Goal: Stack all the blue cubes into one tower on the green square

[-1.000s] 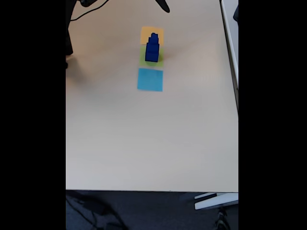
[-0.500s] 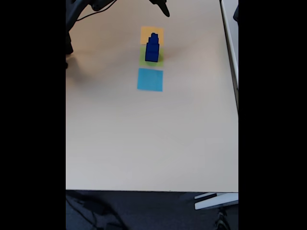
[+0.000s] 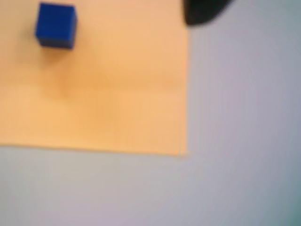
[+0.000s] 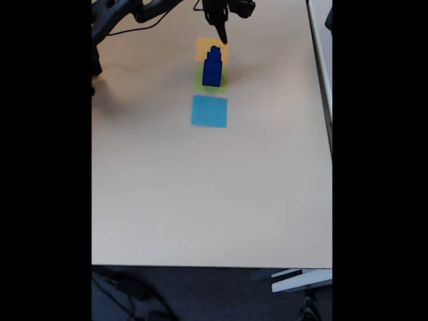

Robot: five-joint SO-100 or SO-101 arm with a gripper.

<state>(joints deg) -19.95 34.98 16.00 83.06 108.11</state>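
In the fixed view a stepped tower (image 4: 212,67) of dark blue cubes stands on the green square (image 4: 211,83), widest at the base. My gripper (image 4: 221,35) hangs just behind the tower's top, over the orange square (image 4: 212,45), tapering down to a single point. The wrist view shows a small blue cube (image 3: 55,26) against the orange square (image 3: 103,89) at the upper left. I cannot tell whether it rests on the paper or is the tower's top. One dark fingertip (image 3: 202,12) enters at the top edge, to the right of that cube. Nothing shows between the fingers.
A light-blue paper square (image 4: 209,111) lies in front of the green one. The arm and its cables (image 4: 127,13) cross the table's far left corner. The beige table (image 4: 214,194) has wide bare room toward its near edge (image 4: 214,266).
The arm has swung in from the far edge and come down, so the gripper tip now hangs just behind the tower's top. The tower has not moved.
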